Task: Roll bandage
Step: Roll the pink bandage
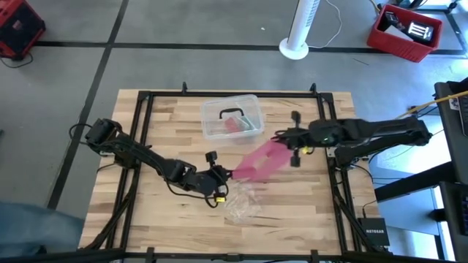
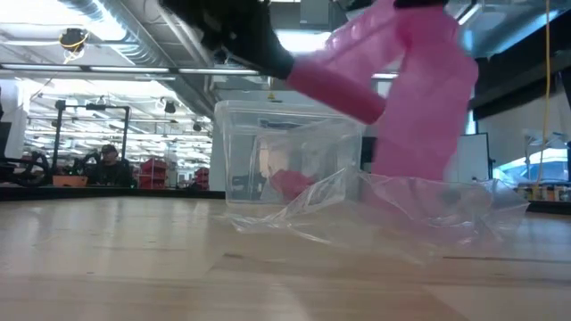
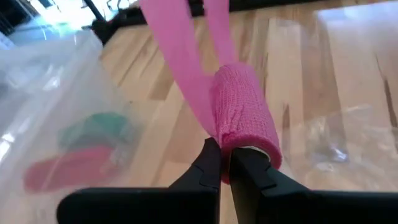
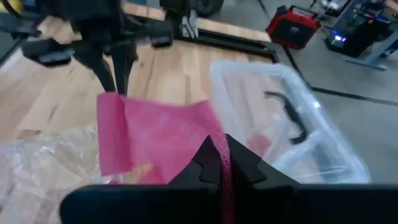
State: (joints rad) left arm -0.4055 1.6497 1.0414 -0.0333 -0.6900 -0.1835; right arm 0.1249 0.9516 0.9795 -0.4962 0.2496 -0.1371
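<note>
The pink bandage is partly wound. Its small roll (image 3: 245, 115) hangs above the table at my left gripper (image 3: 225, 163), which is shut on it. A loose strip (image 1: 262, 158) runs from the roll up toward the table's right side, to my right gripper (image 4: 222, 155). That gripper is shut partway along the strip. In the low view the roll (image 2: 337, 86) is well clear of the table top, but the hanging strip reaches down about to it. My left gripper pinches the rim of the roll's near end (image 3: 231, 144) between its two fingers, slanting down from the table's left side and along the roll's axis. The roll is lifted clear and sticks out forward from the fingertips, with the strip leaving its side. My right gripper pinches the loose strip partway along between its two fingers, reaching from the table's right and slanting down. The strip is lifted at the fingers, with its tail hanging to about the table, and spreads wide and slack from the fingers toward the roll (image 4: 113, 134).
A clear plastic box (image 1: 232, 117) with pink and green contents stands at the far middle of the table. A crumpled clear wrapper (image 1: 241, 204) lies on the table below the bandage, toward the near edge. Bare wood lies to the left and near right.
</note>
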